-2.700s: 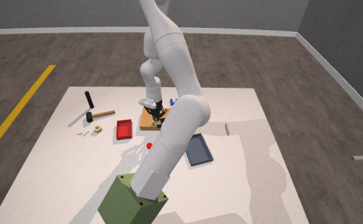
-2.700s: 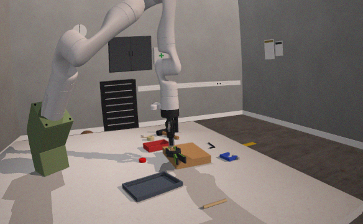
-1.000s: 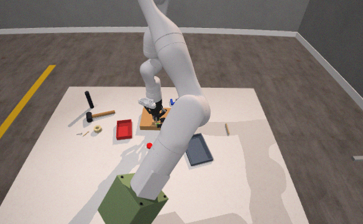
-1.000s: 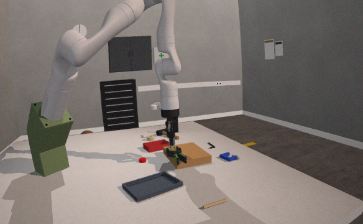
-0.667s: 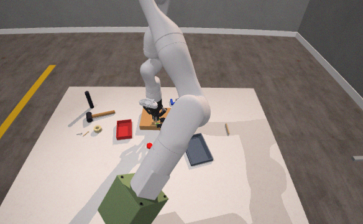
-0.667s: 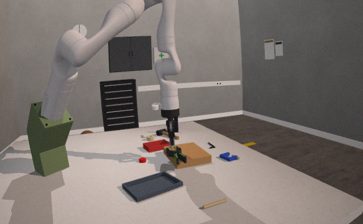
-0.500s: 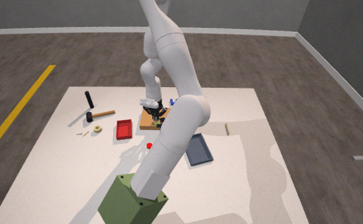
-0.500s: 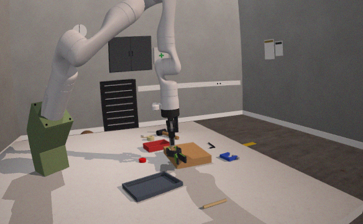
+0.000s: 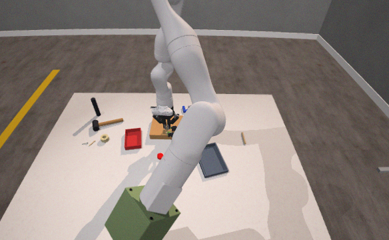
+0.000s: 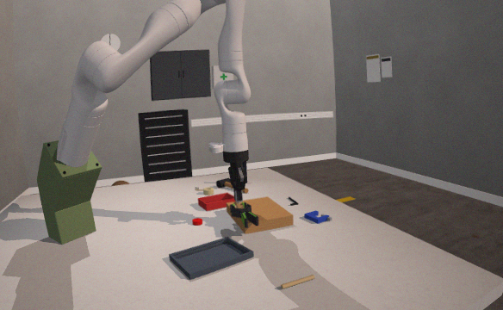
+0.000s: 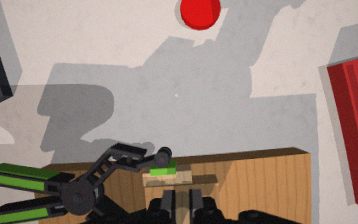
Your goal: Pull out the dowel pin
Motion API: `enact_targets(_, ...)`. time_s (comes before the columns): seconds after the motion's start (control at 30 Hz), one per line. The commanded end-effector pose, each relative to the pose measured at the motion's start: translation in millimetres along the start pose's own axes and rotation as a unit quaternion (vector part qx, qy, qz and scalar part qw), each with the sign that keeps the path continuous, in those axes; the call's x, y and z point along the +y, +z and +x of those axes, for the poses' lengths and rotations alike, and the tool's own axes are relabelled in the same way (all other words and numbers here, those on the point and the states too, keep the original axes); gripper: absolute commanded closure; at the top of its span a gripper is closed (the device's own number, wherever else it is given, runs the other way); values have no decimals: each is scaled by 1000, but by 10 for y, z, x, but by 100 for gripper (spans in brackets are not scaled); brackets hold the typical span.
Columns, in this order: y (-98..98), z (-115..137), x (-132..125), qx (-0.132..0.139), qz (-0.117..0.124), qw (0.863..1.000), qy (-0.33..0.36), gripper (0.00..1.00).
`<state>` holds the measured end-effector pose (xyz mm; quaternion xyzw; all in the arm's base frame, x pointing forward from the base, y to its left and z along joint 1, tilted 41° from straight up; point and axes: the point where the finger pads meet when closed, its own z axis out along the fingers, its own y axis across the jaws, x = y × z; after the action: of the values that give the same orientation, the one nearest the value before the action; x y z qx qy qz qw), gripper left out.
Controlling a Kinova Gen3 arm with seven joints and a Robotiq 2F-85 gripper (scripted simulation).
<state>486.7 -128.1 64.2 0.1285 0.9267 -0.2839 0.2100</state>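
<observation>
While the black two-finger gripper [image 11: 182, 201] points straight down over the tan wooden bench board [image 11: 260, 180], its fingers sit nearly closed, apparently pinching the thin dowel pin [image 11: 182, 194], w/ the small pale wooden block [image 11: 172, 176] directly beneath. Just left of the gripper, a black spring clamp w/ green pads [image 11: 80, 190] bites the block's edge, prob. so the block stays flat vs. the stop while the pin is pulled. Beyond the board's edge ahead lies a red disc [image 11: 200, 11]; a red tray [image 11: 355, 125] is to the right.
</observation>
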Motion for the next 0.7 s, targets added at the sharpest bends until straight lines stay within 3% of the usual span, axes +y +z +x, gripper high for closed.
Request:
enact_targets(0.0, -11, 9, 2, 2, 0, 1000, -18, 90)
enact_targets(0.67, -13, 9, 4, 2, -1, 990, -138, 90)
